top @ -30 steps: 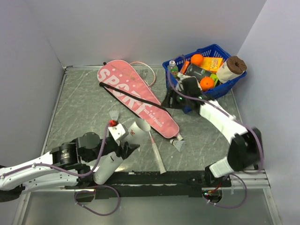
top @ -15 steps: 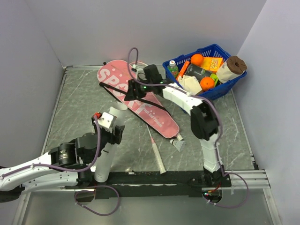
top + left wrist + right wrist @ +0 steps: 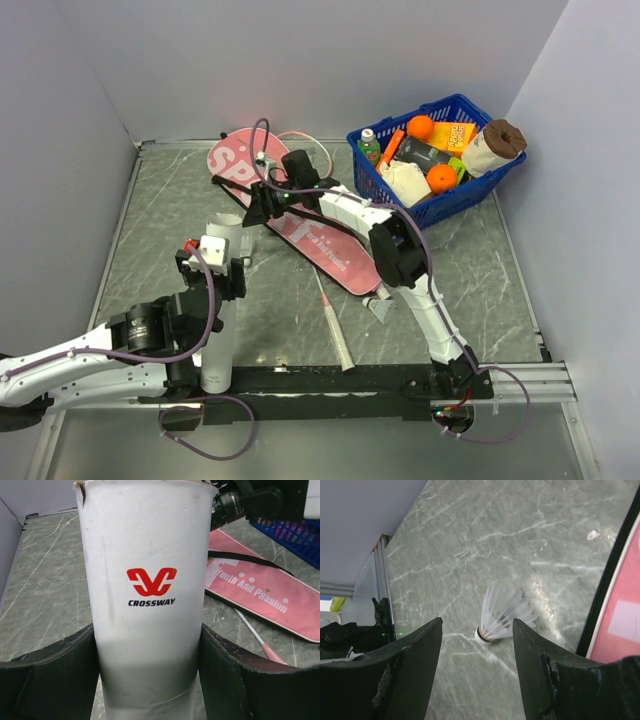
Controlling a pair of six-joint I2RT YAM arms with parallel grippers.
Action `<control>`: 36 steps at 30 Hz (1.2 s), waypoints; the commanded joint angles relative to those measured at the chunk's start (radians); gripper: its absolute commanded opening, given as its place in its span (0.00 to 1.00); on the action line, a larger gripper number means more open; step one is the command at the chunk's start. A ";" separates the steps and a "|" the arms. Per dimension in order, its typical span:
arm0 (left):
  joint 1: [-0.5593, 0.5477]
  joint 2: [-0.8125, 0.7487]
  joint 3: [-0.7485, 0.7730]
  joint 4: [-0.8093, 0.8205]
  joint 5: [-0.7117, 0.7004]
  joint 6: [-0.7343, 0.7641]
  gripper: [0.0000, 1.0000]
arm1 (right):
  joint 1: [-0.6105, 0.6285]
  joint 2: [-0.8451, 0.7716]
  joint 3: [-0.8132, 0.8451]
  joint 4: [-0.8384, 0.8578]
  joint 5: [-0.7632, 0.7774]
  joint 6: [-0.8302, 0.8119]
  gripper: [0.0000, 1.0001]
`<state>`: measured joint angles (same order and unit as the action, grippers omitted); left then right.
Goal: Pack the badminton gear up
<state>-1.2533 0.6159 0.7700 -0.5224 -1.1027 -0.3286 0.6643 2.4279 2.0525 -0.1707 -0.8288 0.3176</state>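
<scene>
My left gripper (image 3: 212,268) is shut on the long white tube (image 3: 219,320), which stands nearly upright at the near left. In the left wrist view the black fingers (image 3: 227,672) press both sides of the tube (image 3: 150,580), lettered "CROSSWAY". My right gripper (image 3: 253,210) reaches across the pink "SPORT" bag (image 3: 325,245) and stands open just above the table. The white shuttlecock (image 3: 502,614) lies on its side just beyond the open fingertips (image 3: 476,625), untouched. A thin pink racket with a white handle (image 3: 333,322) lies near the bag's narrow end.
A blue basket (image 3: 452,205) of groceries stands at the back right. A pink racket hoop (image 3: 318,150) shows behind the bag, whose black strap (image 3: 330,222) runs along its top. A small grey piece (image 3: 383,310) lies by the bag's tip. Walls close in the table.
My right arm has swung from the basket leftward over the bag to the shuttlecock. My left arm has tipped the tube from a slant to nearly upright and shifted it left.
</scene>
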 commanded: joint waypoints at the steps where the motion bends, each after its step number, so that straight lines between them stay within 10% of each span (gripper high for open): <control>1: 0.003 -0.018 0.038 0.015 -0.037 -0.033 0.10 | 0.011 0.059 0.124 0.085 -0.053 0.017 0.66; 36: 0.005 -0.042 0.045 0.015 -0.006 -0.029 0.14 | 0.054 0.123 0.080 -0.027 -0.139 -0.078 0.65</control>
<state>-1.2533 0.5846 0.7704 -0.5289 -1.1030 -0.3462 0.7113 2.5923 2.1532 -0.1791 -0.9585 0.2928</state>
